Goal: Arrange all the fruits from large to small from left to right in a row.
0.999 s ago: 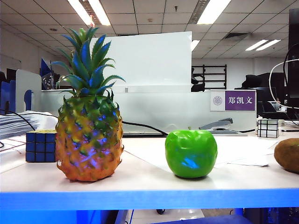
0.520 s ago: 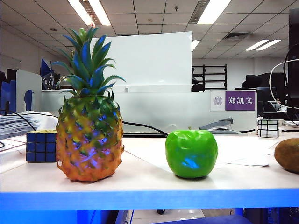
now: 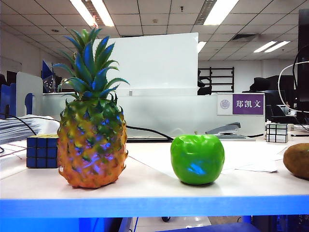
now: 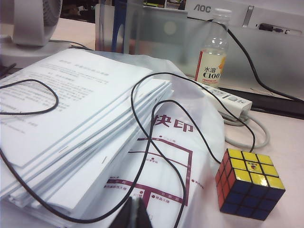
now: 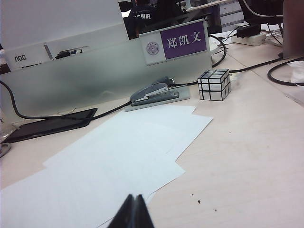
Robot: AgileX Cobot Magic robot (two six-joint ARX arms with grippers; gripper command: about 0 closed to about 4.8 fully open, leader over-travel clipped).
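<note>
A: Where are the fruits?

B: All three sit in a row near the front edge of the table [image 3: 145,191]. The pineapple [image 3: 91,140] stands upright on the left. The apple [image 3: 197,159] is in the middle, well apart from it. The kiwi [image 3: 297,161] is far right, partly cut off by the picture's edge.

A: Is anything touching them?

B: No gripper is near them. A blue cube [image 3: 42,151] sits just behind the pineapple on its left side. Whether they touch is hard to tell.

A: Where is the left gripper?

B: The left gripper [image 4: 134,213] hangs over a stack of papers [image 4: 71,123] with a black cable [image 4: 142,142] looped across it. Its two tips are pressed together and hold nothing. The same cube shows close by in that view, with yellow on top. A bottle [image 4: 212,57] stands farther back, next to a white power strip [image 4: 228,99].

A: And the right gripper?

B: The right gripper [image 5: 134,211] is clenched too, with nothing in it. It hangs over loose white sheets [image 5: 109,161] on the table. A stapler [image 5: 154,92] and a silver cube [image 5: 213,85] lie farther off, near a purple name sign [image 5: 183,40].
</note>
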